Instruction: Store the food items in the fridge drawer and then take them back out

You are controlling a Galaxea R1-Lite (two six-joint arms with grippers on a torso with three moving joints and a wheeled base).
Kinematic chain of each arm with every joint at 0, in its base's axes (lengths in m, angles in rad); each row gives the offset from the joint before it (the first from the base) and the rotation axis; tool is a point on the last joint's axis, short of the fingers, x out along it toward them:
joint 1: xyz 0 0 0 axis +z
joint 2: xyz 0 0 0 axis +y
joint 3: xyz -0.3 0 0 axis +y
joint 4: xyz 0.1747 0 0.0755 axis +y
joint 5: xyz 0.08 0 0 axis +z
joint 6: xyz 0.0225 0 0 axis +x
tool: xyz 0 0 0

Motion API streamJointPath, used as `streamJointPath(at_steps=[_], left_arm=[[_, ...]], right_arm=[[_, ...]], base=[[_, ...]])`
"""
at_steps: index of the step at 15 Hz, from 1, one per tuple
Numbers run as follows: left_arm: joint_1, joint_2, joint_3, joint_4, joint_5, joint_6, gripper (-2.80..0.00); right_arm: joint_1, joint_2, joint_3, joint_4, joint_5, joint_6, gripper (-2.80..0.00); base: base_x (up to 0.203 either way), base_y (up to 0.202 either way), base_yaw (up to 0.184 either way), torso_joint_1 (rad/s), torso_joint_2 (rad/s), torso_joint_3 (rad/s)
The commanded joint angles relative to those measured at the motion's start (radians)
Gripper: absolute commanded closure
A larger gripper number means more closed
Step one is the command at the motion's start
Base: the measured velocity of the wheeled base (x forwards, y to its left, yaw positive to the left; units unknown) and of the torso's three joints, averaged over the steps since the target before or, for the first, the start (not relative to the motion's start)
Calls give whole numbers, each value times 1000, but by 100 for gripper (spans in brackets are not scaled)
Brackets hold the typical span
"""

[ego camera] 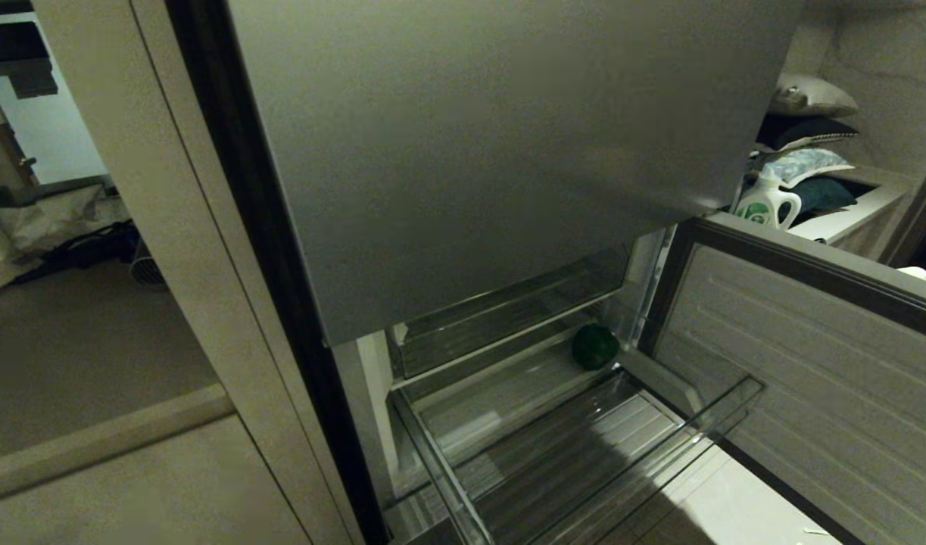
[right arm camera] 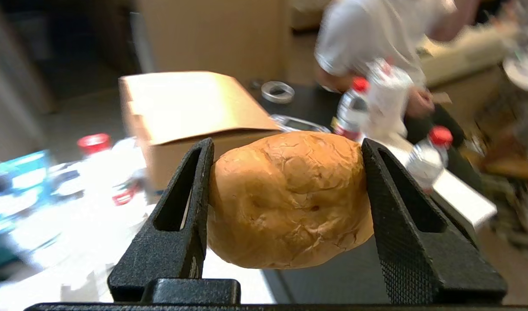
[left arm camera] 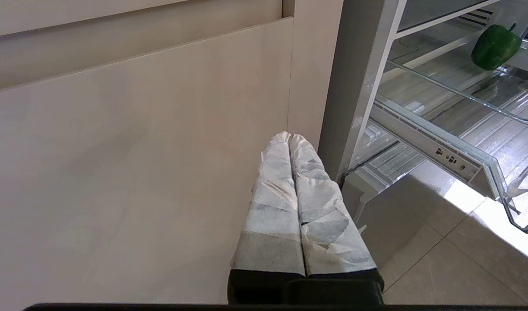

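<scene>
The fridge drawer (ego camera: 441, 468), clear with a ribbed floor, stands pulled out below the grey upper door. A dark green rounded food item (ego camera: 595, 347) rests at its back right corner; the left wrist view shows the same piece (left arm camera: 494, 46) beyond the drawer's rim (left arm camera: 484, 164). My right gripper (right arm camera: 287, 144) is out of the head view and is shut on the tan-brown lumpy food item (right arm camera: 289, 198), held in the air and facing a cluttered table. My left gripper (left arm camera: 289, 136) is shut on nothing, parked beside a beige cabinet left of the fridge.
The lower fridge door (ego camera: 796, 363) hangs open on the right. A smaller clear bin (ego camera: 508, 318) sits above the drawer. A detergent jug (ego camera: 765, 203) stands behind. In the right wrist view are a cardboard box (right arm camera: 190, 108), red-capped bottles (right arm camera: 352, 108) and a person (right arm camera: 376, 34).
</scene>
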Motion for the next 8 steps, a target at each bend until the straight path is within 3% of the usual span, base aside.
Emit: streamJointPath(at_steps=[1,8], left_arm=[[-1,1,0,0,0,1,0],[-1,1,0,0,0,0,0]], right_arm=[[-95,160,-4,-55,22,15,0],[-209,495,-70,-212,59,46,0]], base=[[0,0,0,0,0,0],[0,0,0,0,0,0]])
